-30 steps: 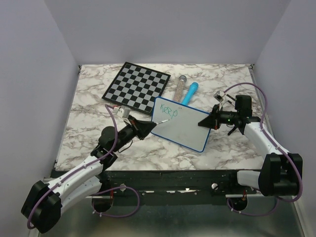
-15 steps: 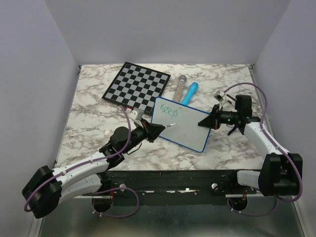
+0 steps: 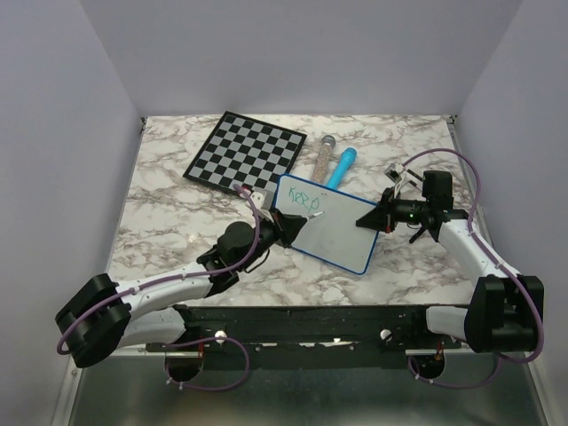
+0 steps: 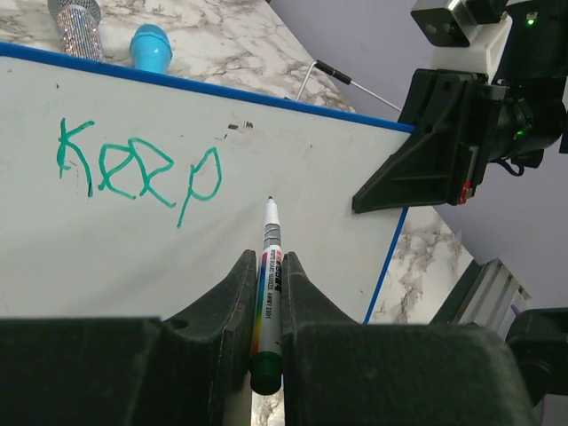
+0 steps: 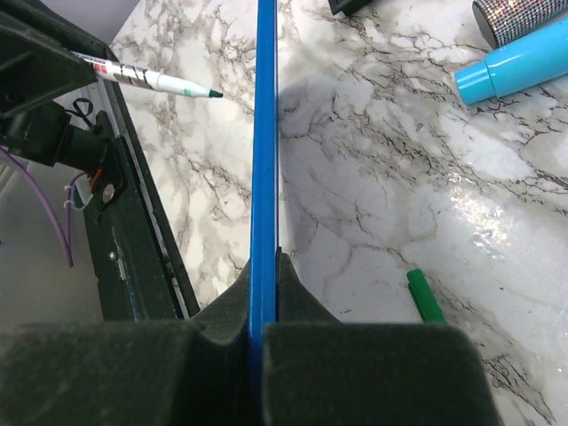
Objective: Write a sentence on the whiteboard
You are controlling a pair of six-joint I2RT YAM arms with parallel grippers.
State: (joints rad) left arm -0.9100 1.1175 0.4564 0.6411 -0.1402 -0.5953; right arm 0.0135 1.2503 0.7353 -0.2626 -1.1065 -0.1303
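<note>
The whiteboard (image 3: 330, 235), white with a blue rim, is held up off the table, tilted. My right gripper (image 3: 373, 216) is shut on its right edge; the right wrist view shows the rim (image 5: 264, 133) edge-on between the jaws of the gripper (image 5: 264, 259). The sentence (image 4: 138, 173) reads "Keep" in green at the board's upper left (image 3: 303, 202). My left gripper (image 3: 286, 227) is shut on a green whiteboard marker (image 4: 271, 266). The marker's tip points at the bare board (image 4: 133, 257) just right of the word. In the right wrist view the marker (image 5: 151, 80) ends a little off the board's face.
A checkered chessboard (image 3: 247, 154) lies at the back left. A glittery tube (image 3: 322, 155) and a light blue cylinder (image 3: 342, 166) lie behind the whiteboard. A green marker cap (image 5: 426, 295) rests on the marble under the board's right side.
My left arm has reached forward and right, carrying the marker from the board's left edge to a spot right of "Keep". The right arm and board have not moved.
</note>
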